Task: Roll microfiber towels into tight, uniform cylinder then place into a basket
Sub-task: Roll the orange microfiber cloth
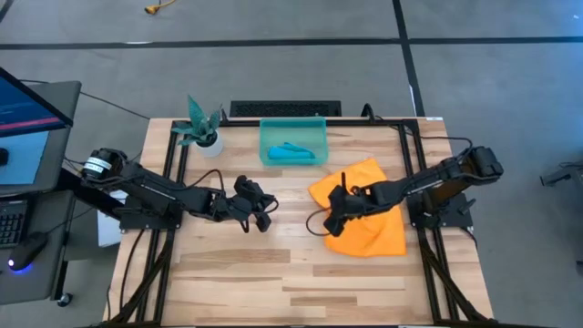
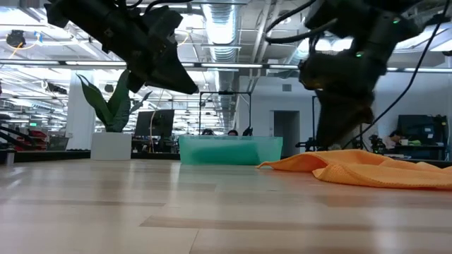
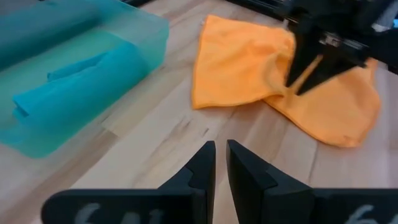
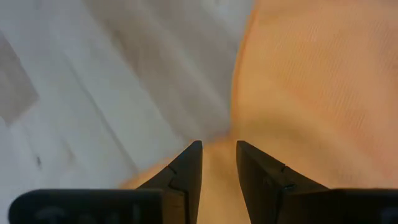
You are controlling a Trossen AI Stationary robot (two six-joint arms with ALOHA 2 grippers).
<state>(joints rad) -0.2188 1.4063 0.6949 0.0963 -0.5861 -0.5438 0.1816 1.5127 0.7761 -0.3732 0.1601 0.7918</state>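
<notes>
— What do we have nearest us?

— Bare wooden table (image 1: 301, 282). Past it, our right gripper (image 1: 333, 219) is down at the near-left edge of the orange microfiber towel (image 1: 373, 232), fingers part-way apart astride a raised fold; whether they truly pinch the cloth, we cannot tell. The towel lies rumpled and unrolled on the right half of the table.

— And our left gripper (image 1: 258, 217)?

— It hangs above the middle of the table, well apart from the towel, fingers nearly clenched, holding nothing.

— So which step are we in?

— We judge it the start of the orange towel's roll. The next move calls for flattening the cloth, then turning that edge over evenly so the cylinder comes out tight; a bunched corner could make it lopsided.

— Farther back?

— The teal bin (image 1: 293, 124) sits at the far edge, and the teal-blue towel (image 1: 293, 152) already lies inside, loosely rolled. Left of it stands a white pot with a teal plant (image 1: 202, 128).
</notes>
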